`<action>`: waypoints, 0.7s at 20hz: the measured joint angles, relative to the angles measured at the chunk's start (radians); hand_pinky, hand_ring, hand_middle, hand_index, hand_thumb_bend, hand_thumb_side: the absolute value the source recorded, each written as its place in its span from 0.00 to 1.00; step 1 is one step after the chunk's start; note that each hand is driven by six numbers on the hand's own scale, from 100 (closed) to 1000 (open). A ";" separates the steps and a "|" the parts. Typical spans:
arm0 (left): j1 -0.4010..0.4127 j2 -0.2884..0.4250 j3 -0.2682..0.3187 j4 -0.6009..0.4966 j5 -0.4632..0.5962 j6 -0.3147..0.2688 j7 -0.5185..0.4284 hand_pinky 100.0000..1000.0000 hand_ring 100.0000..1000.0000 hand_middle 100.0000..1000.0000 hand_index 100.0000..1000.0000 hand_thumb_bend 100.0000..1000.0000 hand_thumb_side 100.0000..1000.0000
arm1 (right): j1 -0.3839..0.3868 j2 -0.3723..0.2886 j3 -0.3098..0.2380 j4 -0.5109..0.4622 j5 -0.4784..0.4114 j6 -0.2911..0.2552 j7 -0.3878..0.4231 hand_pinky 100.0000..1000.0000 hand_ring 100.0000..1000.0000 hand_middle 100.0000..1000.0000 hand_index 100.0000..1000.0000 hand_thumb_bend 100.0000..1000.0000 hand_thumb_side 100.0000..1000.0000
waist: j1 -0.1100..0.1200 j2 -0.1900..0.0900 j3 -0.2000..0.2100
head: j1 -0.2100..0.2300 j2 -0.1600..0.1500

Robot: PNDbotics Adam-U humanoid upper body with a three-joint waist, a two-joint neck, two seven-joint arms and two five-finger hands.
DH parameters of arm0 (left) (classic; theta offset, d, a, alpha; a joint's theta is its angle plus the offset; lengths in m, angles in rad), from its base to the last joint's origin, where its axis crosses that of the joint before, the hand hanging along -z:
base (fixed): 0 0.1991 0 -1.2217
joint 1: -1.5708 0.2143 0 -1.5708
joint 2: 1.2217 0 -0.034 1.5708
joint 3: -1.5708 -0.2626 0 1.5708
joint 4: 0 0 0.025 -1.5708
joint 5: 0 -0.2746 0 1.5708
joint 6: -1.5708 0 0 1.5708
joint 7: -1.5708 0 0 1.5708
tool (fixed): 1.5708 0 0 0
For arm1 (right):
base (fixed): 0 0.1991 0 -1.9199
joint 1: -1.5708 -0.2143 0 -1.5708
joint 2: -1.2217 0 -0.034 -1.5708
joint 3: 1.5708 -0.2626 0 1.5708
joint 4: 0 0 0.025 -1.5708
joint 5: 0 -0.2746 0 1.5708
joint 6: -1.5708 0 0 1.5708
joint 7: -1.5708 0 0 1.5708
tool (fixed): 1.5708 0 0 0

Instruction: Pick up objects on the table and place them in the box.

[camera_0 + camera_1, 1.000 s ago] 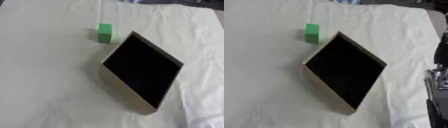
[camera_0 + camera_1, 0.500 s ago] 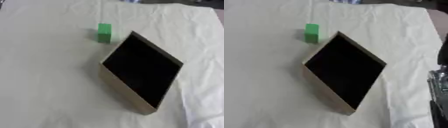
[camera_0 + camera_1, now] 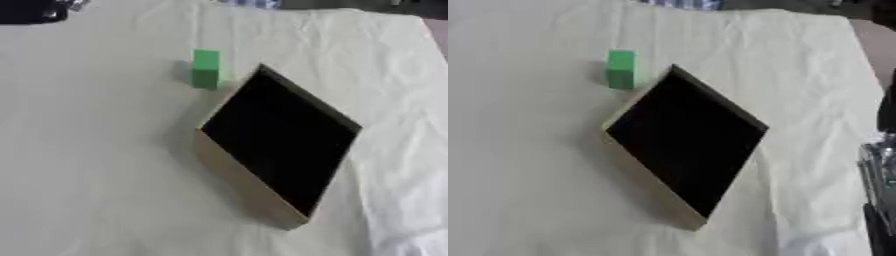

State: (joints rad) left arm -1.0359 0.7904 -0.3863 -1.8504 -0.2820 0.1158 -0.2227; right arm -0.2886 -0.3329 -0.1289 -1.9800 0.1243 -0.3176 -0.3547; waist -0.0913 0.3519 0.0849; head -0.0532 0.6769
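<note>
Big cream-clothed table (image 3: 79, 165) fills my view, the cloth rumpled toward my right side. The box (image 3: 278, 145) sits mid-table, turned cornerwise, dark inside. The green block (image 3: 206, 68) stands just beside its far corner, long axis upright, not touching that I can tell. Neither hand shows plainly; only dark metal at the right edge and top left corner, so finger state I can't tell. Plenty of bare cloth around the block, I'd say.

Soft even daylight, whole scene slightly blurred, faint shadow left of the green block (image 3: 206, 68), box (image 3: 229, 170) interior reads pure black
</note>
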 measured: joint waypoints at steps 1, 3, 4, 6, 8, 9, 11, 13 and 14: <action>-0.023 -0.016 -0.013 0.035 -0.016 -0.005 -0.019 0.63 0.73 0.72 0.82 0.11 0.56 | 0.001 -0.001 0.000 0.000 -0.001 0.001 0.001 0.67 0.63 0.55 0.81 0.00 0.79 | 0.002 0.000 -0.001 | 0.001 0.000; -0.064 -0.050 -0.036 0.109 -0.046 -0.019 -0.053 0.63 0.74 0.72 0.83 0.12 0.56 | 0.005 -0.004 0.000 0.000 -0.003 0.001 0.003 0.67 0.63 0.55 0.81 0.00 0.79 | 0.005 0.000 -0.004 | 0.004 0.000; -0.083 -0.067 -0.046 0.147 -0.062 -0.028 -0.067 0.64 0.74 0.73 0.83 0.13 0.56 | 0.005 -0.005 0.001 0.000 -0.003 0.002 0.003 0.67 0.63 0.55 0.81 0.00 0.79 | 0.006 -0.001 -0.004 | 0.006 0.000; -0.116 -0.104 -0.068 0.228 -0.095 -0.047 -0.101 0.66 0.76 0.74 0.84 0.15 0.57 | 0.006 -0.007 0.003 0.000 -0.004 0.003 0.005 0.67 0.63 0.55 0.81 0.00 0.79 | 0.007 -0.001 -0.007 | 0.008 0.000; -0.145 -0.145 -0.085 0.307 -0.131 -0.066 -0.139 0.67 0.77 0.75 0.85 0.18 0.58 | 0.006 -0.007 0.006 0.000 -0.006 0.003 0.008 0.67 0.63 0.55 0.81 0.00 0.79 | 0.010 -0.001 -0.011 | 0.012 0.000; -0.156 -0.166 -0.090 0.345 -0.146 -0.075 -0.158 0.67 0.77 0.75 0.86 0.19 0.57 | 0.006 -0.007 0.006 0.000 -0.007 0.003 0.009 0.67 0.63 0.55 0.81 0.00 0.79 | 0.010 -0.001 -0.011 | 0.015 0.000; -0.171 -0.207 -0.093 0.418 -0.177 -0.094 -0.192 0.68 0.78 0.76 0.86 0.22 0.57 | 0.006 -0.007 0.007 0.000 -0.008 0.003 0.011 0.67 0.63 0.55 0.81 0.00 0.79 | 0.010 -0.001 -0.017 | 0.020 0.000; -0.180 -0.243 -0.094 0.483 -0.207 -0.113 -0.219 0.69 0.80 0.77 0.87 0.29 0.56 | 0.006 -0.007 0.007 0.000 -0.010 0.003 0.013 0.67 0.63 0.55 0.81 0.00 0.80 | 0.010 -0.001 -0.023 | 0.025 0.000; -0.184 -0.258 -0.094 0.511 -0.220 -0.122 -0.230 0.70 0.81 0.78 0.87 0.32 0.54 | 0.006 -0.007 0.008 0.000 -0.011 0.003 0.014 0.67 0.63 0.55 0.81 0.00 0.80 | 0.010 -0.001 -0.024 | 0.026 -0.001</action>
State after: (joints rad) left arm -1.2197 0.5322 -0.4802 -1.3398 -0.5024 -0.0065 -0.4531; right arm -0.2825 -0.3396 -0.1210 -1.9800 0.1134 -0.3142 -0.3411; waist -0.0810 0.3510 0.0605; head -0.0269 0.6762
